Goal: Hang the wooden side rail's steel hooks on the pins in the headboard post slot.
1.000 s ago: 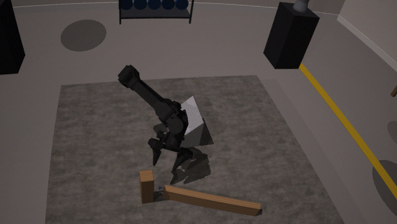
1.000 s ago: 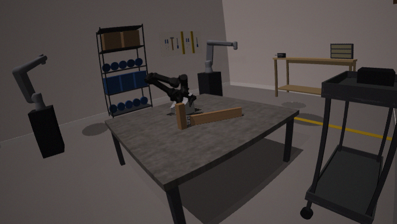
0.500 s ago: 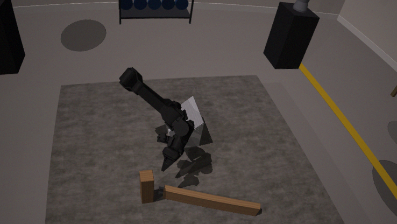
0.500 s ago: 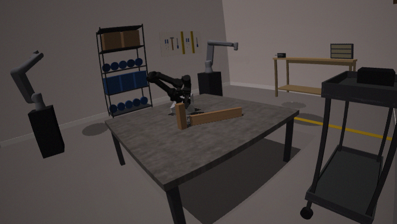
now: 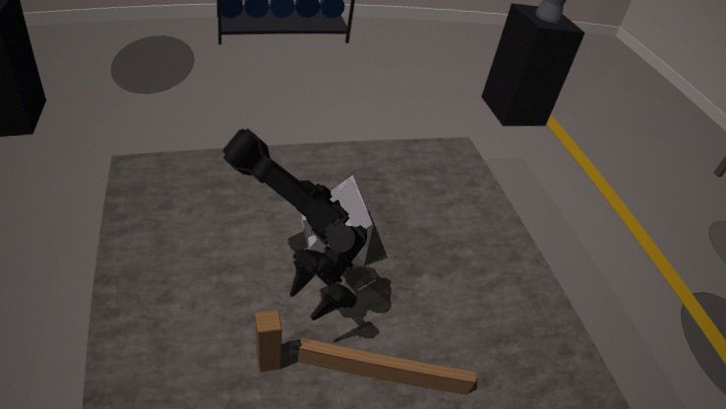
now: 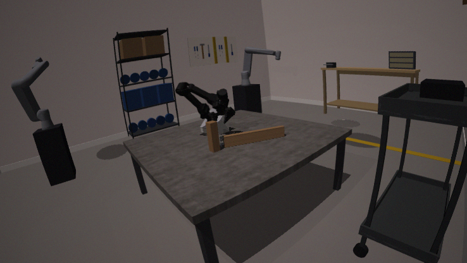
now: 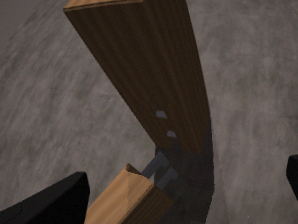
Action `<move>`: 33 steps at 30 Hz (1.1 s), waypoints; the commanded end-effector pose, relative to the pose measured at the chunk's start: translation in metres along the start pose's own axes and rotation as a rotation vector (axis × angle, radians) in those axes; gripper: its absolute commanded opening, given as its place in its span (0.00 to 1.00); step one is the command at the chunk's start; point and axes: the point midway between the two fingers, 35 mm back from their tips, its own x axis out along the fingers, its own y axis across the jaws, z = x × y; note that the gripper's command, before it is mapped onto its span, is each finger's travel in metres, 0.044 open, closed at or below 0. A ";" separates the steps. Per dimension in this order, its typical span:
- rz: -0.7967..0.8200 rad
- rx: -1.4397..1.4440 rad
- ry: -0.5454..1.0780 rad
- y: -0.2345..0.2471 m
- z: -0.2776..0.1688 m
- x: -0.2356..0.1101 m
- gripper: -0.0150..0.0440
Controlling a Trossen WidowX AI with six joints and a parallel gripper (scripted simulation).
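Note:
The wooden headboard post (image 5: 268,339) (image 6: 213,136) (image 7: 143,50) stands upright on the table (image 5: 152,254) (image 6: 196,183). The wooden side rail (image 5: 386,366) (image 6: 253,135) (image 7: 123,212) lies with its far end on the table. Its dark steel hooks (image 5: 289,350) (image 7: 169,171) stop just short of the post's face, low down. Two small pale spots (image 7: 165,124) show on the post just above them. I cannot tell whether the hooks sit on the pins. My gripper (image 5: 311,296) (image 7: 193,176) is open and empty. It hangs above and behind the joint, clear of both parts.
The arm's pale base block (image 5: 350,203) stands behind the gripper. Off the table are a shelf with blue balls (image 6: 143,81), grey arms on black pedestals (image 5: 528,71) (image 6: 54,153), a black cart (image 6: 421,130) and a wooden bench (image 6: 369,70).

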 end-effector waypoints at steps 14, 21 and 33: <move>-0.053 -0.352 -0.026 -0.003 -0.005 -0.002 1.00; -0.053 -0.352 -0.026 -0.003 -0.005 -0.002 1.00; 0.060 -0.712 0.050 0.047 -0.008 0.008 1.00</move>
